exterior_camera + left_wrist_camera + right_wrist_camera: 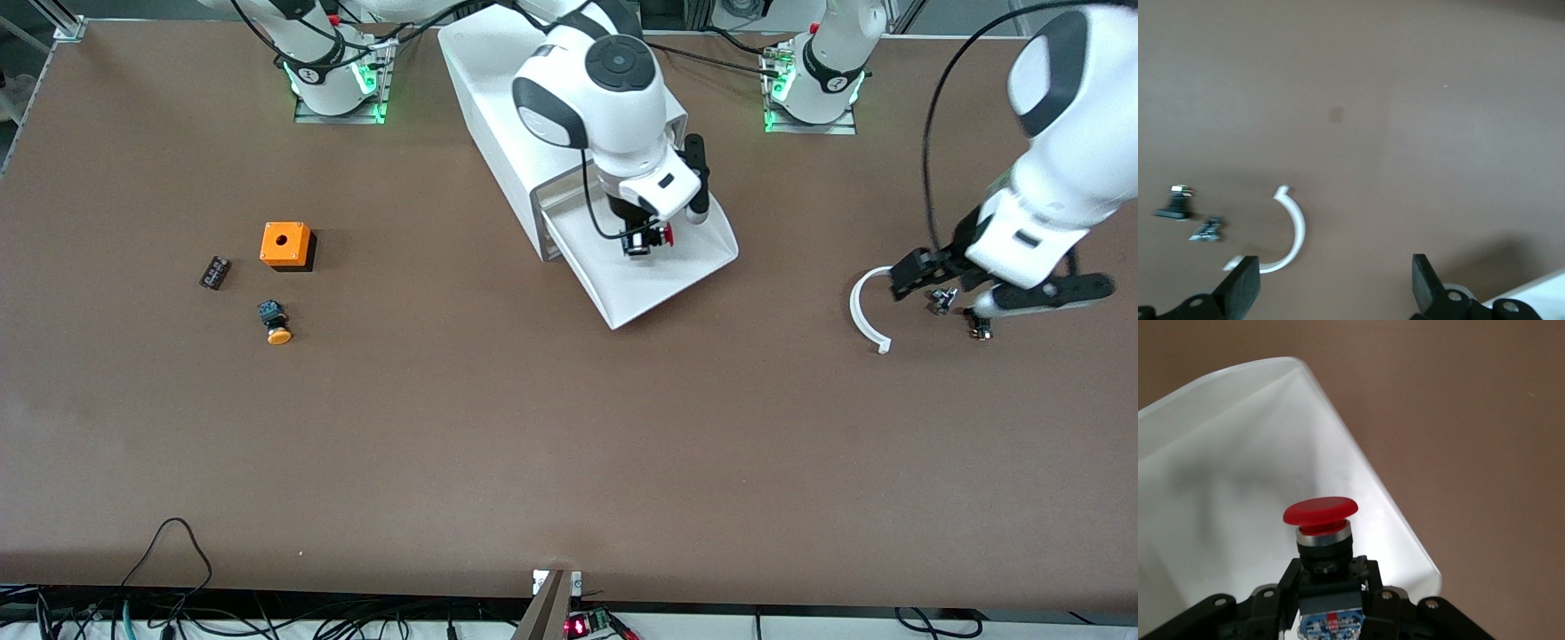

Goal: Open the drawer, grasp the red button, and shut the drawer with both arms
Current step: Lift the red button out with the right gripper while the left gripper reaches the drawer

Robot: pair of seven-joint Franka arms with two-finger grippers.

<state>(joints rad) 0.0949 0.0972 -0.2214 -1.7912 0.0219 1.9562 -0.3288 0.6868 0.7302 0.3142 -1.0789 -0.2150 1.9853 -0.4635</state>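
The drawer (662, 289) stands pulled out of the white cabinet (493, 116), its sloped lip toward the front camera. My right gripper (642, 238) hangs over the open drawer, shut on the black body of the red-capped button (663, 235). In the right wrist view the button (1321, 513) sticks out from between the fingers of the right gripper (1331, 587), with the drawer's white floor (1218, 487) under it. My left gripper (982, 284) waits open over the table toward the left arm's end, with nothing between its fingers (1245, 283).
A white curved strip (862, 311) (1295, 230) and two small dark parts (942, 300) (1205, 229) lie below the left gripper. Toward the right arm's end sit an orange box with a hole (286, 245), a yellow-capped button (276, 326) and a small black piece (214, 272).
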